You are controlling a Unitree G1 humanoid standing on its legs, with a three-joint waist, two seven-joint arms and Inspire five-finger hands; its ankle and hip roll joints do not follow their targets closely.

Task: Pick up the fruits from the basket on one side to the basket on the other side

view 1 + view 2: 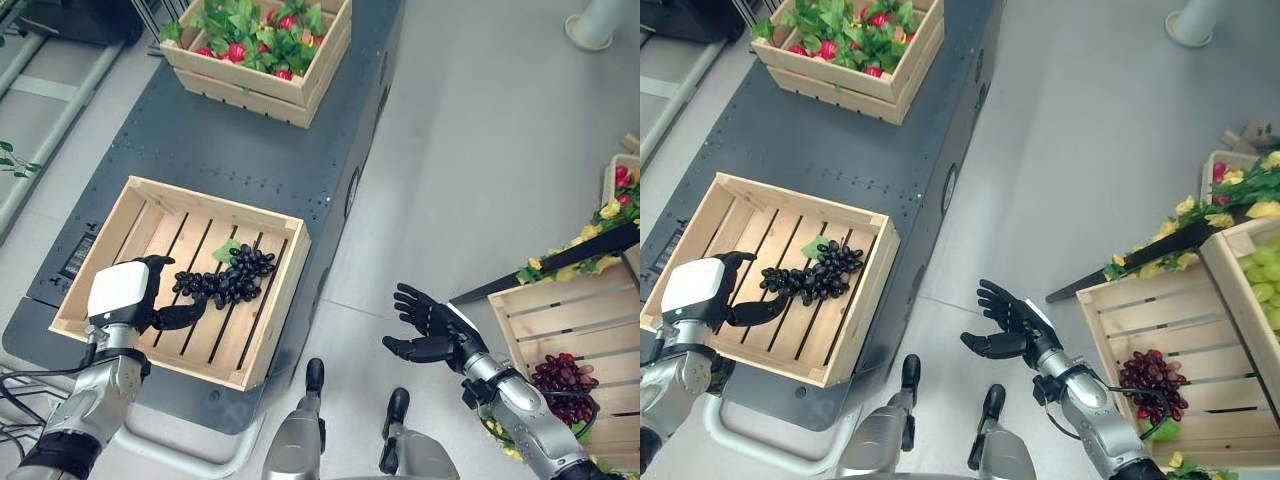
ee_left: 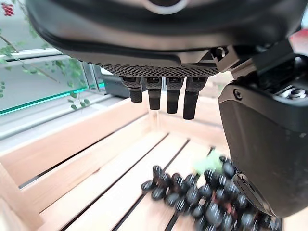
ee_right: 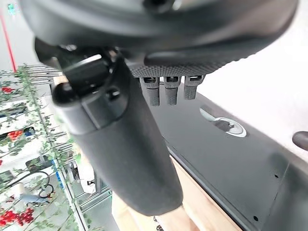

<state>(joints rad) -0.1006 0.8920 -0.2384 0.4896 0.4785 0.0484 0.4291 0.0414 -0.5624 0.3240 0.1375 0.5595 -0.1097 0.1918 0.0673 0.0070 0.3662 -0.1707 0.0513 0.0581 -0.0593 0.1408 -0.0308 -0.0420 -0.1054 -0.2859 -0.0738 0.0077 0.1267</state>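
1. Black grapes (image 2: 207,197) lie on the slats of the wooden crate (image 1: 262,330) that sits on the dark counter (image 1: 250,150); the left hand (image 1: 135,295) is above that crate, just over the bunch's near end.
2. Left hand's fingers hang straight and relaxed, pinching nothing; its thumb reaches toward the bunch.
3. From that hand the bunch's long axis runs away toward the crate's far right corner.
4. Right hand (image 1: 430,325) hovers spread and empty, well apart from the crate, nearer the red grapes (image 1: 565,385).
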